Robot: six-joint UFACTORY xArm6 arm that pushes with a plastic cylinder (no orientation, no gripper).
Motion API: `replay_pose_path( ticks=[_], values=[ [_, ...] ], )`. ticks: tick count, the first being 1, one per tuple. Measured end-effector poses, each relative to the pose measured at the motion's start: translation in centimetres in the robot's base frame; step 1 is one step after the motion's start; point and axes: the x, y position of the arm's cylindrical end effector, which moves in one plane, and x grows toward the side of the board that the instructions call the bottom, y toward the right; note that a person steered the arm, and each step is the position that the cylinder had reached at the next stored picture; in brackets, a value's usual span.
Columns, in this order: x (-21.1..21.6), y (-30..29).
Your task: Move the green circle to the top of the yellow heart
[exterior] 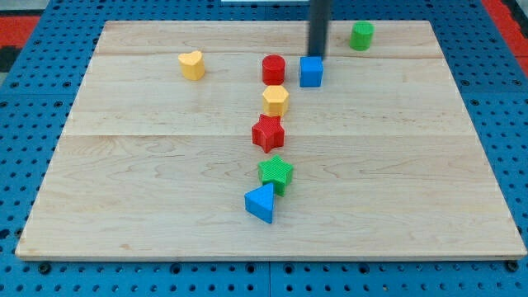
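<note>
My tip (317, 54) stood at the view's top, just behind the blue cube (311, 72) and seemingly touching it; the arm carried no claw, only the rod. The green circle (360, 35) sat near the table's (148, 190) top edge, to the right of my tip. The yellow heart (191, 64) lay well apart at upper left, beyond the red cylinder (273, 69).

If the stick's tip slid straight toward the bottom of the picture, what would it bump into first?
Probably the blue cube: my tip sits just above it in the view, apparently touching. Depth is hard to judge, so it might only graze the cube's right side.
</note>
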Motion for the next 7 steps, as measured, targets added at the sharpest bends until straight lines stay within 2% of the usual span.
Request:
replay_pose_path(
  ticks=[1, 2, 3, 4, 5, 7],
  values=[
    [-1.8, 7.1],
    [-6.0, 7.3],
    [-7.6, -2.2],
    [-7.2, -11.3],
    [-5.4, -8.8],
    [-4.5, -7.5]
  ],
)
